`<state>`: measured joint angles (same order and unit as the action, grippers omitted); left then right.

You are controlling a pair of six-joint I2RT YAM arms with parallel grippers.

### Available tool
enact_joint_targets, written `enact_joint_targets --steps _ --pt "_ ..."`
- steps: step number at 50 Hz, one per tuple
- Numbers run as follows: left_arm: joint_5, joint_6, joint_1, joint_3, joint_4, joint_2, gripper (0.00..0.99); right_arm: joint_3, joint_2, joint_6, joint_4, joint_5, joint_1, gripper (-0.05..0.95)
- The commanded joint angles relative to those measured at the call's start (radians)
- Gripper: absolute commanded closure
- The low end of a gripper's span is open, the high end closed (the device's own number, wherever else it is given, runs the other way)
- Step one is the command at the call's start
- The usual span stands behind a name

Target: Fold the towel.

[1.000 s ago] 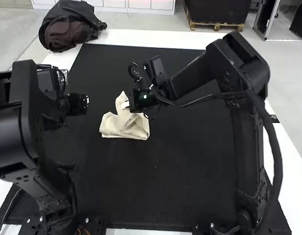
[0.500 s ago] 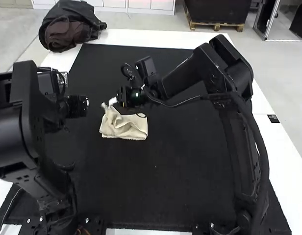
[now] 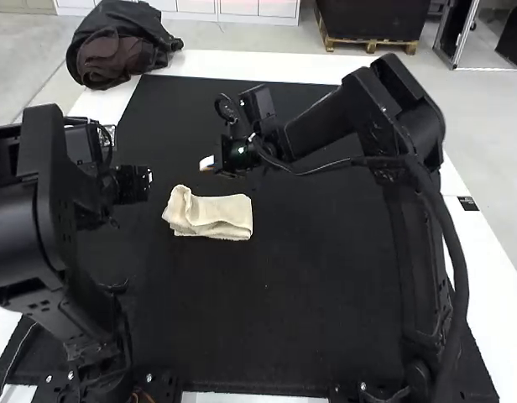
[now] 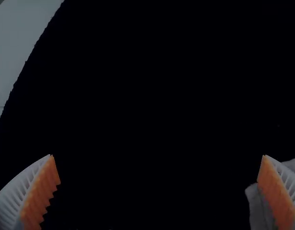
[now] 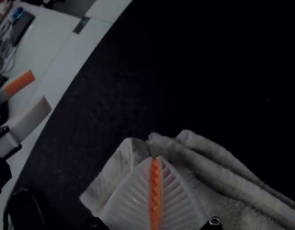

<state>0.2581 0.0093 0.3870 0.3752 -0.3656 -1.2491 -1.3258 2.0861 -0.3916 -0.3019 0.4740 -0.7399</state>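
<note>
Though clenched, right hand (image 3: pixel 208 163) near towel (image 3: pixel 225 212), left hand (image 3: pixel 133 183) released, black mat (image 3: pixel 267 319) over white table (image 3: pixel 498 294).

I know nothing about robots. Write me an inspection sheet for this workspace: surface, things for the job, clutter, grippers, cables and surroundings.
Surface: black mat, lying flat.
Job's things: cream towel, folded into a rough rectangle, its left end raised and uneven.
Clutter: dark, bag-like bundle at the far left corner, away from the towel.
Grippers: left gripper has its fingers wide apart, nothing between them; right gripper is closed, near the towel's far side.
Cables: black cable looping along the right arm.
Surroundings: white table border beside the mat.
</note>
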Motion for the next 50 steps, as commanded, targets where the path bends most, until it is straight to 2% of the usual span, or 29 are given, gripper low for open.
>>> enact_joint_targets --steps 1,6,20,40,50 --pt "0.006 -0.011 0.007 0.004 -0.006 0.016 0.030 0.039 -0.051 0.002 -0.005 0.041 0.014 0.92" --pt "0.007 -0.009 0.010 0.005 -0.004 0.016 0.030 0.063 -0.052 0.008 -0.011 0.057 0.014 0.92" --pt "0.009 -0.022 0.009 0.005 -0.012 0.016 0.030 0.112 0.002 0.005 -0.095 0.081 0.013 0.92" --pt "0.015 -0.022 0.009 0.005 -0.018 0.016 0.030 0.105 0.088 -0.018 -0.187 0.130 -0.006 0.92" --pt "0.017 -0.028 0.006 0.001 -0.016 0.016 0.030 0.086 0.098 -0.029 -0.192 0.150 -0.015 0.92"
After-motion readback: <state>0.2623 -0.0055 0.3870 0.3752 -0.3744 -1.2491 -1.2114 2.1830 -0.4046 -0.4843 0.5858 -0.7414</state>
